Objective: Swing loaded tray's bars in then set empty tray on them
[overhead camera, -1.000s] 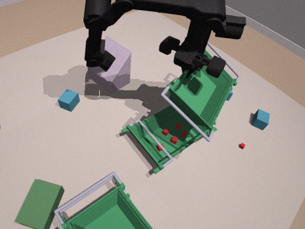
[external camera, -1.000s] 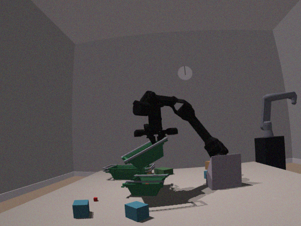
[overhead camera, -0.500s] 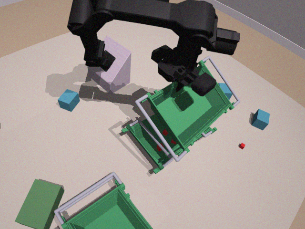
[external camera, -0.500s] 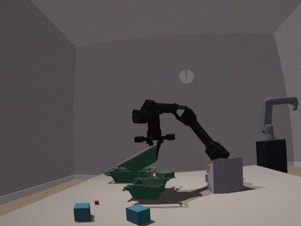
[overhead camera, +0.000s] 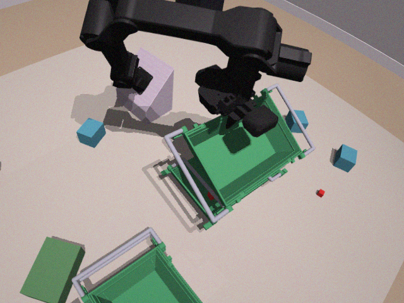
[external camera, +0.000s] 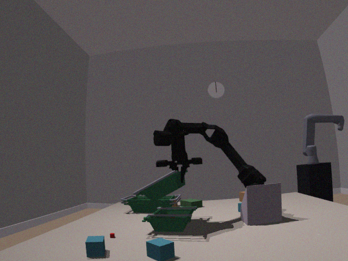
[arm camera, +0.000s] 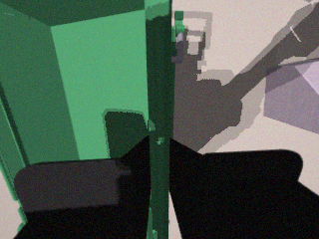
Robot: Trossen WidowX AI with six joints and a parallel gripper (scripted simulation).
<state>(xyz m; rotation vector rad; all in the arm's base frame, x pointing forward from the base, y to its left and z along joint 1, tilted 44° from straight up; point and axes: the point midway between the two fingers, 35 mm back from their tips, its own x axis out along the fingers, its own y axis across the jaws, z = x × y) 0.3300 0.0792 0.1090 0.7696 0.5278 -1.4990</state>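
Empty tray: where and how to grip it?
Best on the rim midway along a long wall, I'd say. Come from above that edge, one finger inside, one outside. The wall is thin, the tray open-topped, and the bars sit at the short ends, out of the fingers' way.

The trays (overhead camera: pixel 261 172) (external camera: pixel 168 222) (arm camera: pixel 160 90) are green, their bars (overhead camera: pixel 192 179) (external camera: pixel 176 215) pale grey.

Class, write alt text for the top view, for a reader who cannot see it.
A black robot arm's claw grips the wall of an empty green tray over a second green tray holding red blocks, mostly hidden beneath. Blue cubes lie around them.
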